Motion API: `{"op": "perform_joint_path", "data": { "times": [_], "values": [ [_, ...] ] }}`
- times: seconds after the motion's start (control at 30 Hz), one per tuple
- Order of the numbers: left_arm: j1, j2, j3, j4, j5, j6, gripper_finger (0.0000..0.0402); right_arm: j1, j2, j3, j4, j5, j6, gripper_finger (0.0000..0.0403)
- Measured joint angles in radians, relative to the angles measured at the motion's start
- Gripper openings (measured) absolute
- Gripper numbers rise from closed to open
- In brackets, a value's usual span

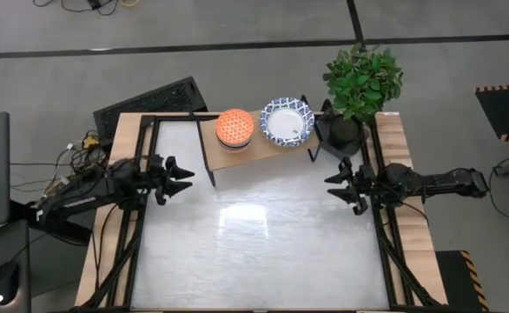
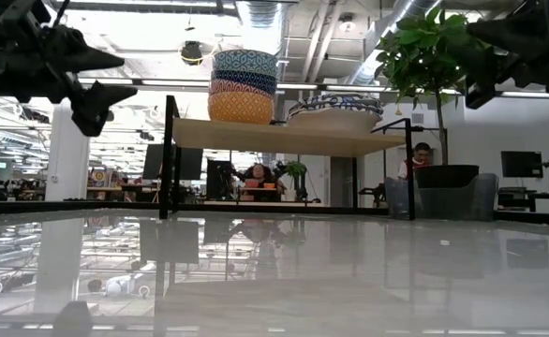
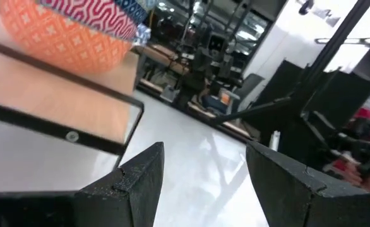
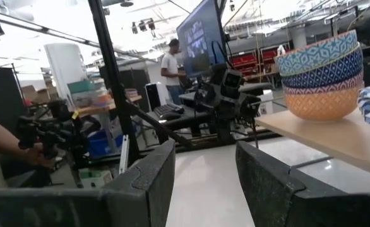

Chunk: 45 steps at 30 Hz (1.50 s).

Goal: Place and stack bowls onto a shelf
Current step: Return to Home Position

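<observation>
On shelf (image 1: 250,156) at far edge of table (image 1: 254,252) we note 4 small bowls (image 1: 234,128) stacked at its left end, w/ wide white blue-rimmed bowls (image 1: 287,121) nested just beside them and plant pot (image 1: 346,132) off shelf's right end. Left gripper (image 1: 188,178) hovers over table's left side and right gripper (image 1: 331,187) opp. on the right. Both are clear of shelf, fingers apart, nothing held.

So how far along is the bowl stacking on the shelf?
Looks done: the small bowls stand stacked on the shelf, the white bowls stacked beside them. Nothing in hand: left arm and right arm hover at the sides of the table, jaws open. Left: probably only parking the arms.
</observation>
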Motion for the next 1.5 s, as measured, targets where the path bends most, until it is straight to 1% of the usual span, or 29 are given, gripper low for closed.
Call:
{"op": "perform_joint_path", "data": {
  "times": [0.23,0.4,0.53,0.63,1.5],
  "values": [
    [-0.088,0.000,-0.001,-0.019,-0.130,0.027,0.0210,0.000,0.000,0.000,-0.034,0.000,0.000,0.0194],
    [-0.103,0.000,-0.001,-0.022,-0.208,0.015,0.0210,0.000,0.000,0.000,-0.065,0.000,0.049,0.0194],
    [-0.103,0.000,-0.001,-0.044,-0.202,-0.047,0.0210,0.000,0.000,0.000,-0.074,0.000,0.111,0.0194],
    [-0.103,0.000,-0.002,-0.046,-0.207,-0.068,0.0210,0.000,0.000,0.000,-0.076,-0.001,0.114,0.0194],
    [-0.102,0.000,-0.004,-0.045,-0.208,-0.069,0.0210,0.000,0.000,0.000,-0.075,-0.001,0.112,0.0194]
  ]
}}
